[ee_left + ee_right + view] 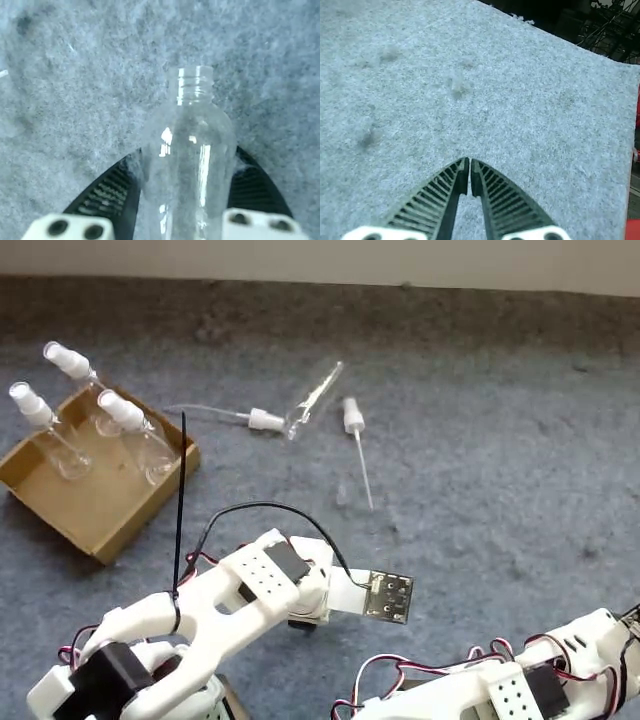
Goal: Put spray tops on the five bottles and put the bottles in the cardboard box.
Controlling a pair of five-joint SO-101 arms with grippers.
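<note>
From up high: the cardboard box (92, 502) has three capped bottles (128, 428) standing in it. Just right of the box, a bare bottle (312, 400) lies on its side between two loose spray tops (264, 420).

Left wrist cam: the left gripper (189, 152) is clamped round a clear open-necked bottle (186, 167), no top on it.

Right wrist cam: the right gripper (469, 165) is pinched closed on nothing, over the grey carpet (470, 75).
</note>
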